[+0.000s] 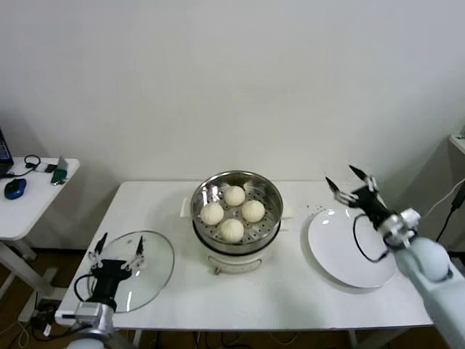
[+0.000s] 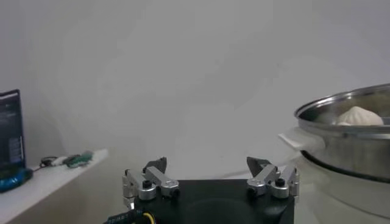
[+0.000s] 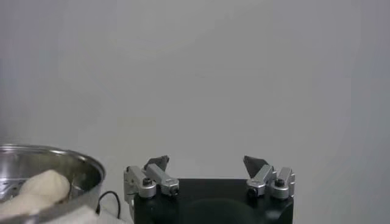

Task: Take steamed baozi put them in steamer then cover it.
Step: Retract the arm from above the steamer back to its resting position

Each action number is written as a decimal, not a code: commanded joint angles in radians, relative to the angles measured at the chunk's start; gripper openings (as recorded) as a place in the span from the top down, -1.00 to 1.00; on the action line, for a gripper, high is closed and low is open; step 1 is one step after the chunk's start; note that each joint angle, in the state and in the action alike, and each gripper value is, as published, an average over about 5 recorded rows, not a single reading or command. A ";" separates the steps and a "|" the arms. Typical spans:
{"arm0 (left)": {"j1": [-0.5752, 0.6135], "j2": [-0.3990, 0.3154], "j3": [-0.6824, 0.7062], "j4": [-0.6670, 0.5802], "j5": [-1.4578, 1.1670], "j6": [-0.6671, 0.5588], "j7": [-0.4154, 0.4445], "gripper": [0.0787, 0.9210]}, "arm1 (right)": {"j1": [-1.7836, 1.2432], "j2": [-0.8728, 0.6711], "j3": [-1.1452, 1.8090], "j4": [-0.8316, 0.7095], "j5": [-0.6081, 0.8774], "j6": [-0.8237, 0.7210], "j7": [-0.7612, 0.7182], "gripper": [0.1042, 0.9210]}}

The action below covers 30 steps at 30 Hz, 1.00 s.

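— Are the buns (image 1: 232, 212) in yet?

— All four, sitting in the steamer (image 1: 270, 215) at the middle of the bench (image 1: 290, 291). The plate (image 1: 341, 254) toward the right edge is bare.

— So loading looks done?

— I'd say so. What's left is the cover (image 1: 149, 273), and it lies flat near the front left corner of the bench, well apart from the steamer.

— Which arm is on it?

— The left claw (image 1: 116, 251) hangs over the cover, jaws spread wide, gripping nothing. It isn't touching the glass. The cover's handle is hidden under the claw from where I stand.

— And the right one?

— The right claw (image 1: 350, 183) is up over the plate's back edge, also wide open and empty. It is moving.

— Next move, then?

— My guess: the left claw has to drop onto the handle, close on it, lift the cover clear of the bench, carry it over the steamer's rim and set it down level so it seats all round.
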 commanded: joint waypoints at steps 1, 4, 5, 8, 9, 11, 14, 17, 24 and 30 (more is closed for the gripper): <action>0.017 0.002 -0.001 -0.017 0.115 -0.033 -0.030 -0.77 | -0.572 0.263 0.309 0.120 -0.029 0.224 -0.019 -0.76; 0.022 -0.003 -0.003 -0.019 0.176 -0.044 -0.044 -0.77 | -0.611 0.314 0.278 0.144 -0.040 0.251 -0.014 -0.76; 0.024 -0.004 -0.004 -0.021 0.198 -0.048 -0.047 -0.77 | -0.619 0.330 0.268 0.150 -0.044 0.260 -0.011 -0.76; 0.031 -0.002 -0.008 -0.031 0.265 -0.058 -0.050 -0.77 | -0.630 0.374 0.246 0.162 -0.058 0.277 0.002 -0.76; 0.033 0.000 -0.008 -0.035 0.294 -0.057 -0.060 -0.77 | -0.632 0.385 0.242 0.164 -0.062 0.280 0.005 -0.76; 0.036 0.008 -0.005 -0.036 0.369 -0.044 -0.105 -0.77 | -0.632 0.402 0.230 0.163 -0.075 0.292 0.011 -0.76; 0.047 0.034 -0.002 -0.030 0.544 -0.012 -0.208 -0.77 | -0.632 0.414 0.213 0.149 -0.090 0.313 0.019 -0.76; 0.080 0.071 -0.008 -0.021 0.713 0.010 -0.264 -0.77 | -0.631 0.420 0.200 0.133 -0.099 0.327 0.028 -0.76; 0.115 0.081 -0.010 0.087 1.014 0.045 -0.306 -0.77 | -0.611 0.434 0.177 0.114 -0.111 0.326 0.059 -0.76; 0.080 0.026 0.020 0.202 1.236 0.038 -0.304 -0.77 | -0.604 0.436 0.171 0.124 -0.123 0.313 0.064 -0.76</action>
